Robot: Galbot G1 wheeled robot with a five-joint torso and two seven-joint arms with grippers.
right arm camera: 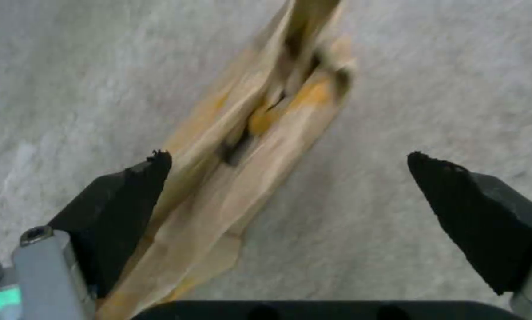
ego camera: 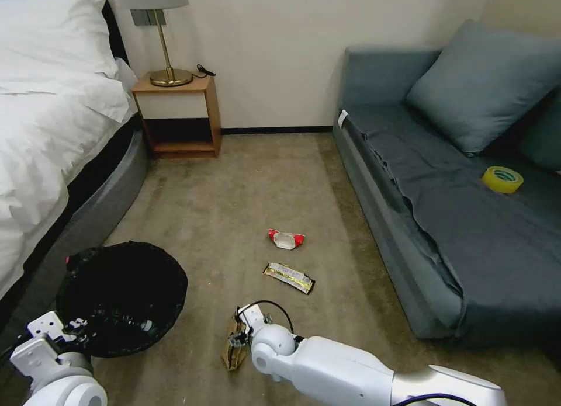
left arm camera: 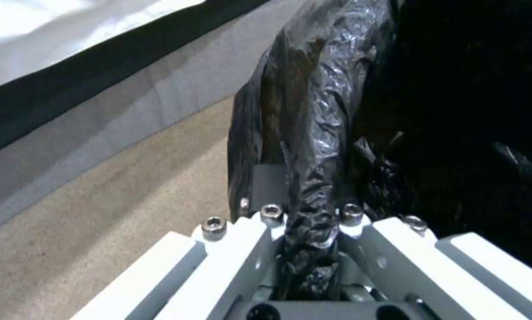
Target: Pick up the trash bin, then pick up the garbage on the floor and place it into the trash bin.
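The trash bin [ego camera: 123,295], lined with a crinkly black bag, is at the lower left of the head view. My left gripper [ego camera: 79,327] is shut on the bin's near rim [left arm camera: 307,186], with bag plastic bunched between its fingers. My right gripper [ego camera: 238,337] is low over the carpet, open, and its black fingertips [right arm camera: 139,186] straddle a crumpled brown paper bag [right arm camera: 248,178] lying on the floor [ego camera: 234,344]. Farther out on the carpet lie a dark-and-gold wrapper [ego camera: 289,277] and a crushed red-and-white packet [ego camera: 286,239].
A bed [ego camera: 52,137] runs along the left and a grey sofa [ego camera: 444,207] along the right, with a yellow tape roll [ego camera: 502,179] on its seat. A wooden nightstand [ego camera: 178,117] with a lamp stands at the back wall. Open carpet lies between them.
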